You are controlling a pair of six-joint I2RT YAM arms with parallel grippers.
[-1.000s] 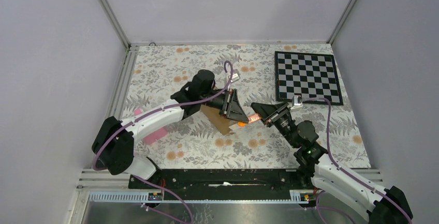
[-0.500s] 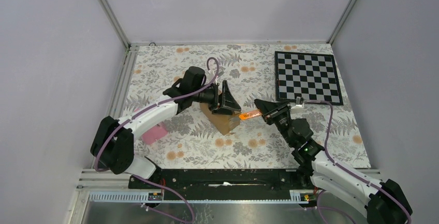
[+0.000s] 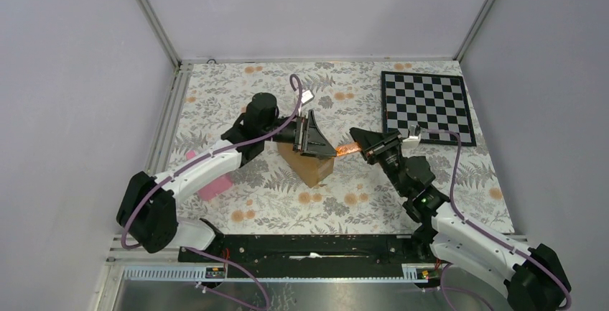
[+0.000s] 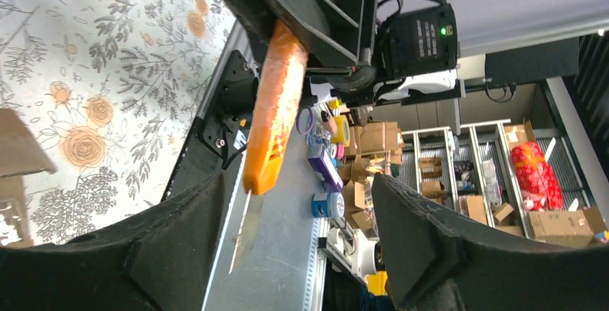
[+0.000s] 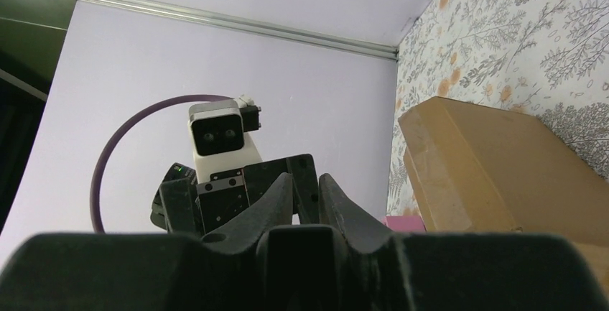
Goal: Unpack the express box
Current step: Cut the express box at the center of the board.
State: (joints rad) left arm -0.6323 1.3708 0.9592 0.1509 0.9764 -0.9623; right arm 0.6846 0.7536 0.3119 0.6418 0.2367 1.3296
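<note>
The express box (image 3: 310,169), a small brown carton, lies on the flowered table near the middle; it also shows in the right wrist view (image 5: 503,174). My left gripper (image 3: 323,146) is open and empty, hovering over the box's far right side and facing the right arm; in the left wrist view (image 4: 301,253) its jaws stand wide apart. My right gripper (image 3: 365,144) is shut on the orange-and-black cutter (image 3: 347,150), just right of the box. The cutter (image 4: 276,103) points at the left wrist camera with its blade out.
A pink wedge-shaped object (image 3: 213,185) lies left of the box, beside the left arm. A checkerboard (image 3: 427,106) lies flat at the back right. Grey walls and metal rails close in the table.
My right gripper has carried the cutter a little toward the back, away from the box's near corner. My left gripper has shifted back and turned above the box, opening wider.
</note>
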